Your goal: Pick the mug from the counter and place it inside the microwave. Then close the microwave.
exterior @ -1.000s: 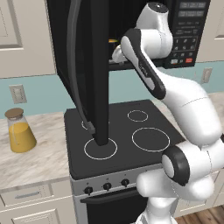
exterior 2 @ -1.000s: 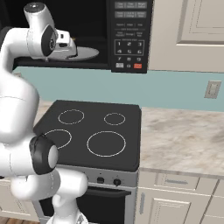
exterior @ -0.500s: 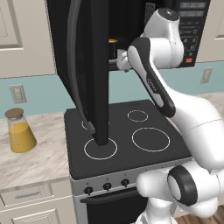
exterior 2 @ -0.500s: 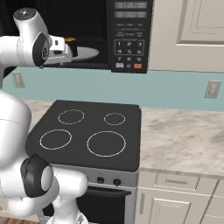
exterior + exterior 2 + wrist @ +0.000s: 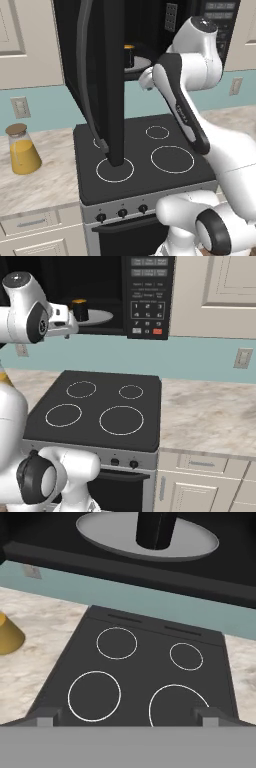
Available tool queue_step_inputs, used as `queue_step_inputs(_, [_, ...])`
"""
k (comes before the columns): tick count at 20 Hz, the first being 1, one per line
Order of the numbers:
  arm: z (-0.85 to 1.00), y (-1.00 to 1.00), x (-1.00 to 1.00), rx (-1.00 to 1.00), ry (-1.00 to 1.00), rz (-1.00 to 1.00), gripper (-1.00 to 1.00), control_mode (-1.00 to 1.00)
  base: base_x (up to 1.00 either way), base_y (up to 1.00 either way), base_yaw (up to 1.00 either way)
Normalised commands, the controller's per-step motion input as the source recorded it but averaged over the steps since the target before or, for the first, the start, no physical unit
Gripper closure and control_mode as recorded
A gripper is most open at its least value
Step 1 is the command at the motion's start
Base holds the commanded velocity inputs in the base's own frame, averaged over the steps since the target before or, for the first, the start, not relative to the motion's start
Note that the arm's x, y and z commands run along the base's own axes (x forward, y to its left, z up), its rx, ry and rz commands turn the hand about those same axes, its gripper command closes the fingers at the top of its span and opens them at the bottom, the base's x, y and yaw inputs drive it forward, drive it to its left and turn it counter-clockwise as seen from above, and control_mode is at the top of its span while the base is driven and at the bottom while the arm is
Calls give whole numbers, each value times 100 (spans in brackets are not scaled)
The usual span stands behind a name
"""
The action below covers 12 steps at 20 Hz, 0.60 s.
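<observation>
the gripper (image 5: 128,717), jaws wide and empty, has backed out of the microwave (image 5: 148,296), leaving the mug (image 5: 156,529) on its plate at twelve o'clock; closing the door (image 5: 112,80) remains.

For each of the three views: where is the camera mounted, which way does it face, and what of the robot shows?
Left base view: behind-left of the arm, facing the open microwave; white arm at right.
Right base view: behind-right, facing the stovetop and keypad; arm at left.
Hand view: on the hand, looking down at the stovetop, gripper fingertips at bottom.
Shared: the mug standing on the white plate.
</observation>
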Motion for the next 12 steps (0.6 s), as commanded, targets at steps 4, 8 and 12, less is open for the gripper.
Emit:
queue_step_inputs(4, [-22, 0, -26, 0, -8, 0, -100, -100, 0, 0, 0])
queue_step_inputs(8, [-3, 0, -33, 0, -12, 0, -100, -100, 0, 0, 0])
queue_step_inputs(12, [0, 0, -43, 1, -13, 0, -100, -100, 0, 0, 0])
